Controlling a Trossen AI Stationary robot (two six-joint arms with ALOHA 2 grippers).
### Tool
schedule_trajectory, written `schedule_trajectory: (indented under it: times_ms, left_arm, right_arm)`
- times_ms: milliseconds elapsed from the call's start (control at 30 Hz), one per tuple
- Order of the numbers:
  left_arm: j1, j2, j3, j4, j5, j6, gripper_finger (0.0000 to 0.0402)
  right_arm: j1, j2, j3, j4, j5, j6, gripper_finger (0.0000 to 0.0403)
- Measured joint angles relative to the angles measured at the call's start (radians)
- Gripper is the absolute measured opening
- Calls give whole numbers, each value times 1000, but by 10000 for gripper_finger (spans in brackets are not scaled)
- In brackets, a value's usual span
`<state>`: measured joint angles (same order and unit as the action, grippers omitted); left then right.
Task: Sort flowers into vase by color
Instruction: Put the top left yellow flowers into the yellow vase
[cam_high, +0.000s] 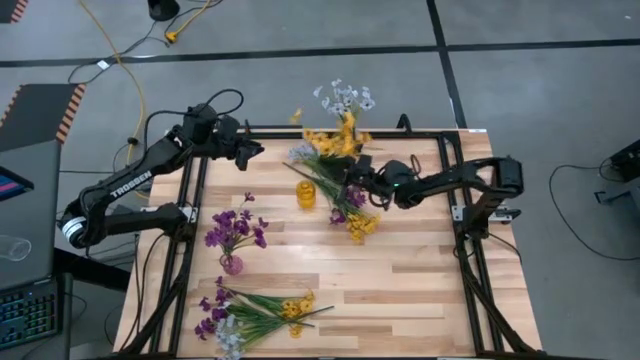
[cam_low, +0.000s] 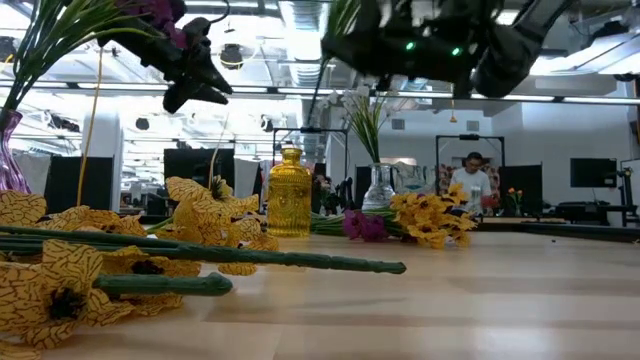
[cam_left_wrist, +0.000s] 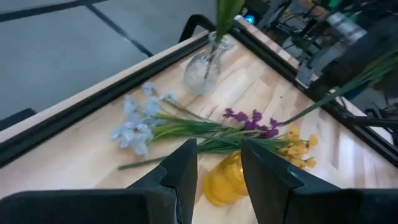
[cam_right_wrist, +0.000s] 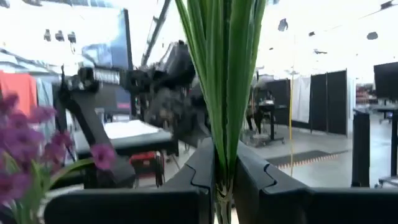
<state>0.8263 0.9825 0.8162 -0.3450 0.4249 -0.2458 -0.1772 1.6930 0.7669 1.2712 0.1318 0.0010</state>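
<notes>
The right pincer (cam_high: 362, 183) hovers above the bench (cam_high: 420, 290) a little toward twelve o'clock from its centre, and it is pinching a bunch of green stems (cam_right_wrist: 224, 81); the right wrist view shows the stems clamped between its two dark fingers (cam_right_wrist: 194, 176) and rising straight up past them. In the high view the yellow blossoms (cam_high: 335, 140) of this bunch spread toward twelve o'clock from the pincer, just beside a clear vase (cam_high: 302, 152) of pale-blue blossoms (cam_high: 345, 98).

The left pincer (cam_high: 250, 150) is held over the bench's edge at about ten o'clock, its fingers (cam_left_wrist: 185, 168) slightly spread with nothing between them. Past them, the left wrist view shows a yellow vase (cam_left_wrist: 225, 182), and beyond it a loose heap of flowers (cam_left_wrist: 205, 127) lying flat: pale-blue, purple and yellow heads on green stems.

The yellow vase stands near the middle of the bench, just to nine o'clock of the right pincer. A purple vase (cam_high: 232, 264) with purple flowers (cam_high: 235, 229) stands toward eight o'clock. A second loose heap (cam_high: 255, 312) of purple, yellow and pale blossoms lies near the six o'clock edge; its big yellow heads (cam_low: 60, 285) fill the near left of the low view. A person (cam_low: 470, 185) sits in the room beyond the bench.
</notes>
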Motion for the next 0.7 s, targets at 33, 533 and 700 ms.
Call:
schedule_trajectory:
  times_ms: [33, 533, 700]
  left_arm:
    - [-11, 0, 0, 9, -1, -1, 110]
    - [-109, 0, 0, 0, -43, -5, 110]
    - [-113, 0, 0, -1, -47, -5, 110]
  right_arm:
    - [0, 24, 13, 0, 0, 0, 58]
    - [16, 133, 95, 11, -2, 79, 58]
    - [26, 123, 95, -18, -2, 84, 58]
